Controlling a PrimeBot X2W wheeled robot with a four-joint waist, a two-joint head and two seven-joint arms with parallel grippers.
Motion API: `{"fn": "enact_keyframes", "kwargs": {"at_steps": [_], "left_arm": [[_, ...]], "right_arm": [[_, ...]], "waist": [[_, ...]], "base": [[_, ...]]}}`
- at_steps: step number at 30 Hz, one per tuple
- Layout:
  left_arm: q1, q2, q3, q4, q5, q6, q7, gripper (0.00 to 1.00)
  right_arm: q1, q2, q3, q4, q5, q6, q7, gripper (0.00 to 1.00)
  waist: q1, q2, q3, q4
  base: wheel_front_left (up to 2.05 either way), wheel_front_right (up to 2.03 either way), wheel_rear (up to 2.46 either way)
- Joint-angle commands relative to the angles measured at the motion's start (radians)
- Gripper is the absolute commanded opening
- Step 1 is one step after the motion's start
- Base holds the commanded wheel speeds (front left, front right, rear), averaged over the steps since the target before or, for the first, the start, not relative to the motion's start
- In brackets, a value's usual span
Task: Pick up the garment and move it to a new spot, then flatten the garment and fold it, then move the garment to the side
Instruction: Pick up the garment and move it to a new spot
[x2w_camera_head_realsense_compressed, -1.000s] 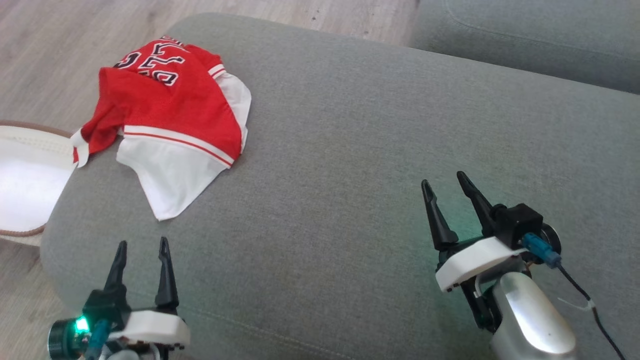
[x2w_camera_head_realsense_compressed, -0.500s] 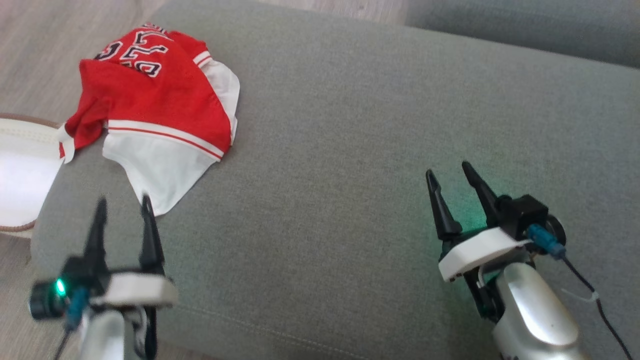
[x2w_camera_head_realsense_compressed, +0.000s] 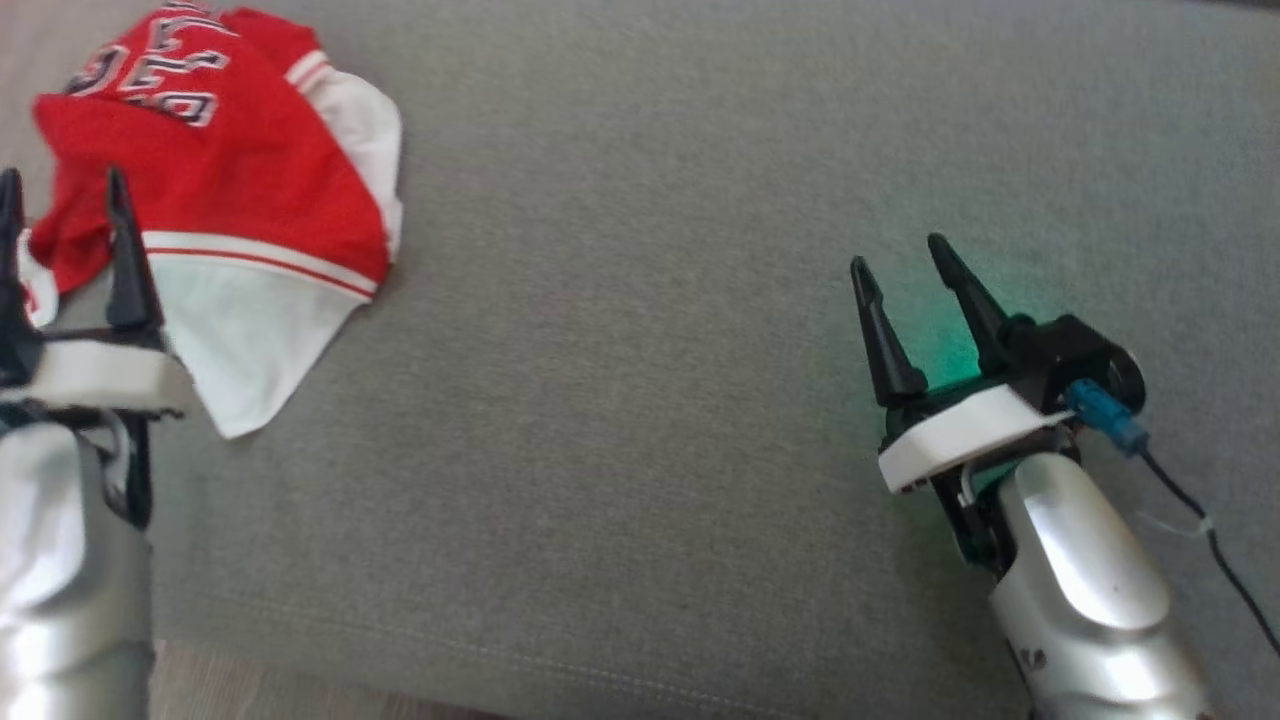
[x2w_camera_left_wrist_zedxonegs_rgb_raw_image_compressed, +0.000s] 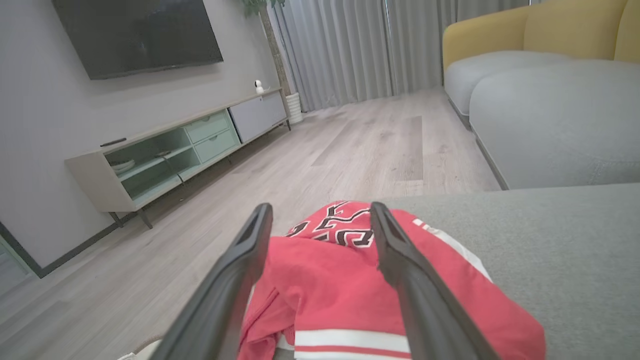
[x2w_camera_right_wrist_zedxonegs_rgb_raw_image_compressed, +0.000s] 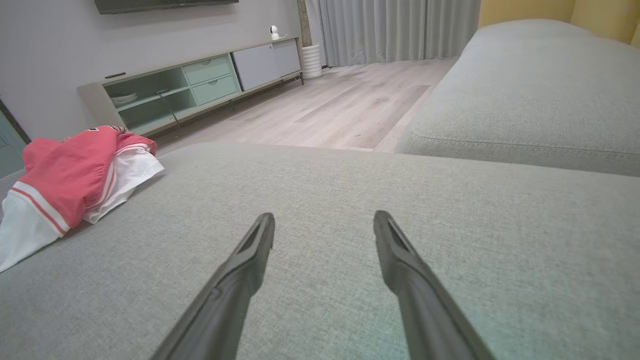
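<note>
A crumpled red and white garment (x2w_camera_head_realsense_compressed: 220, 200) with black lettering lies at the far left corner of the grey cushion (x2w_camera_head_realsense_compressed: 650, 350). My left gripper (x2w_camera_head_realsense_compressed: 60, 190) stands open just before the garment's near left edge, and in the left wrist view the red cloth (x2w_camera_left_wrist_zedxonegs_rgb_raw_image_compressed: 325, 275) shows between and beyond its two fingers. Far to the right, my right gripper (x2w_camera_head_realsense_compressed: 900, 255) is open above bare cushion with nothing in it. The right wrist view has the garment (x2w_camera_right_wrist_zedxonegs_rgb_raw_image_compressed: 70, 180) off at its left.
Another grey sofa cushion (x2w_camera_right_wrist_zedxonegs_rgb_raw_image_compressed: 525, 90) sits beyond a gap on the right. Wooden floor (x2w_camera_left_wrist_zedxonegs_rgb_raw_image_compressed: 350, 150), a low TV cabinet (x2w_camera_left_wrist_zedxonegs_rgb_raw_image_compressed: 175, 145) and a yellow sofa back (x2w_camera_left_wrist_zedxonegs_rgb_raw_image_compressed: 540, 30) lie beyond the cushion's far edge. A black cable (x2w_camera_head_realsense_compressed: 1215, 560) trails from my right wrist.
The head camera has tilted down and turned, shifting the whole picture. My left gripper has advanced toward the garment, up to its near edge. The right arm has barely moved.
</note>
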Motion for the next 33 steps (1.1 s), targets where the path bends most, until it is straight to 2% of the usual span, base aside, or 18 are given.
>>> {"fn": "enact_keyframes", "kwargs": {"at_steps": [1,10,14,20,21,23,29,33], "left_arm": [[-0.052,0.067,0.029,0.021,-0.001,-0.003,-0.005,1.00],[-0.209,0.114,0.003,0.262,-0.050,-0.013,0.012,1.00],[-0.255,0.115,-0.031,0.397,-0.093,-0.016,0.007,1.00],[-0.283,0.113,-0.043,0.517,-0.105,-0.014,0.007,1.00],[-0.289,0.114,-0.044,0.533,-0.106,-0.012,0.009,0.88],[-0.302,0.114,-0.048,0.561,-0.109,-0.012,0.012,0.00],[-0.327,0.121,-0.060,0.604,-0.122,-0.014,0.010,0.00],[-0.356,0.145,-0.067,0.538,-0.119,-0.014,-0.003,0.00]], "right_arm": [[-0.026,-0.003,0.023,-0.036,-0.006,0.008,-0.011,1.00],[-0.054,-0.030,0.016,-0.056,-0.007,0.008,-0.011,1.00],[-0.063,-0.032,0.005,-0.071,-0.003,0.008,-0.011,1.00],[-0.066,-0.034,0.004,-0.074,-0.004,0.008,-0.011,1.00],[-0.066,-0.034,0.004,-0.073,-0.004,0.008,-0.011,1.00],[-0.066,-0.034,0.005,-0.073,-0.004,0.008,-0.011,1.00],[-0.065,-0.028,0.009,-0.064,0.003,0.008,-0.011,1.00],[-0.050,-0.020,0.002,-0.062,0.012,0.008,-0.011,1.00]], "waist": [[-0.0002,0.0000,0.043,-0.034],[-0.0002,0.0000,0.139,-0.078],[-0.0002,0.0000,0.166,-0.098],[-0.0002,0.0000,0.170,-0.104],[-0.0002,0.0000,0.169,-0.104],[-0.0002,0.0000,0.168,-0.104],[-0.0002,0.0000,0.145,-0.108],[-0.0002,0.0000,0.101,-0.114]], "base": [[0.00,0.00,0.00],[0.00,0.00,0.00],[0.00,0.00,0.00],[0.00,0.00,0.00],[0.00,0.00,0.00],[0.00,0.00,0.00],[0.00,0.00,0.00],[0.00,0.00,0.00]]}}
